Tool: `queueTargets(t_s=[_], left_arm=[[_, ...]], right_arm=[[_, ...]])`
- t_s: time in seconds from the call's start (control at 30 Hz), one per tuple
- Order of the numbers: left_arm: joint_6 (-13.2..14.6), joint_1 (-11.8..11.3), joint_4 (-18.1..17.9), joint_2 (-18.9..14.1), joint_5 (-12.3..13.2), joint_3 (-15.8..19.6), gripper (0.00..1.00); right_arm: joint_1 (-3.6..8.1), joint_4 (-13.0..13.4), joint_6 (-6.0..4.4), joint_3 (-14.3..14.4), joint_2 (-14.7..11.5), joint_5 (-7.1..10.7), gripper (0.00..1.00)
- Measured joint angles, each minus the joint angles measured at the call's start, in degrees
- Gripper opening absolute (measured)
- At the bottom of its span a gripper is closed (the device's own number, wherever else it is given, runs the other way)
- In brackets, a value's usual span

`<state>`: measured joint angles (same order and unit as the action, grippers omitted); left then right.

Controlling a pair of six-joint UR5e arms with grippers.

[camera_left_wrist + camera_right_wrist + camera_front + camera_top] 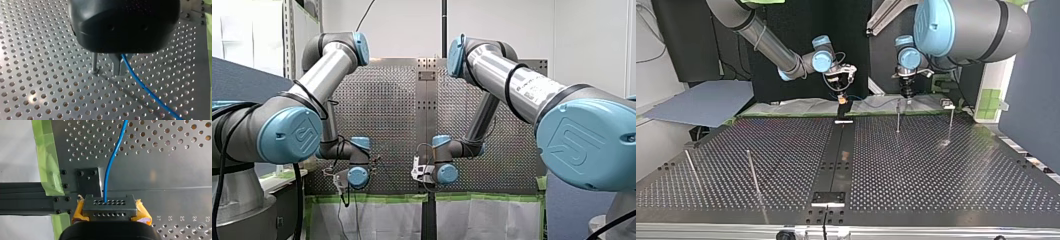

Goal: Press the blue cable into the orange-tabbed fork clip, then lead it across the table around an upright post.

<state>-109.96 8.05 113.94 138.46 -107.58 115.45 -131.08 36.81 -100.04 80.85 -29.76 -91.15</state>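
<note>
In the left wrist view we see our left gripper point(119, 72), black, its metal fingers drawn narrow onto the cable point(146, 90). The cable leaves the fingers and slants away low over the table point(50, 75). A post point(94, 62) stands upright just beside the fingers, on the side away from the cable and not touching it. In the right wrist view our right gripper point(110, 217) is clamped on a grey block point(110, 207), with a yellow-orange pad point(143, 213) at each end of it. The cable's end sits in a hole of the block's row farther from the gripper, and the cable runs on ahead across the table. Under and beside the block we see a black plate point(86, 181) and a dark rail point(25, 197), with green tape point(46, 157) along the table's edge. In the top view both grippers hang at the taped far edge, the right one over the dark middle strip point(836, 155), the left one to the view's right of it, by the post. The cable sags between them. A second post point(951, 124) stands further right, two thin rods point(752, 172) stand well apart at the view's left, and a bracket point(828, 197) sits at the strip's near end. A blue-grey board point(701, 102) lies off the table at the left. In the front view the left arm point(319, 75) and right arm point(512, 82) fill the foreground and hide the table's sides, and a white cloth point(377, 220) hangs below the tape.
</note>
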Motion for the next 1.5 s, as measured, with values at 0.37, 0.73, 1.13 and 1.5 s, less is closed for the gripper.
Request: queueTargets(t_s=[0.37, 0.73, 1.13, 1.5], left_arm=[[0.2, -0.6, 0.9, -1.0, -1.0, 0.7, 0.00], [2.6, -0.2, 0.2, -2.4, -1.1, 3.4, 0.00], [3.9, 0.1, 0.9, -4.7, 0.1, 3.1, 0.00], [3.2, -1.1, 2.5, -4.9, 4.0, 0.6, 0.00]], right_arm=[[-0.26, -0.7, 0.75, -0.4, 0.1, 0.00, 0.00], [-0.48, -0.8, 0.83, -0.5, 0.2, 0.00, 0.00], [-0.58, -1.3, 0.83, -0.7, 0.2, 0.00, 0.00], [0.09, -3.7, 0.62, -1.9, 0.2, 0.00, 0.00]])
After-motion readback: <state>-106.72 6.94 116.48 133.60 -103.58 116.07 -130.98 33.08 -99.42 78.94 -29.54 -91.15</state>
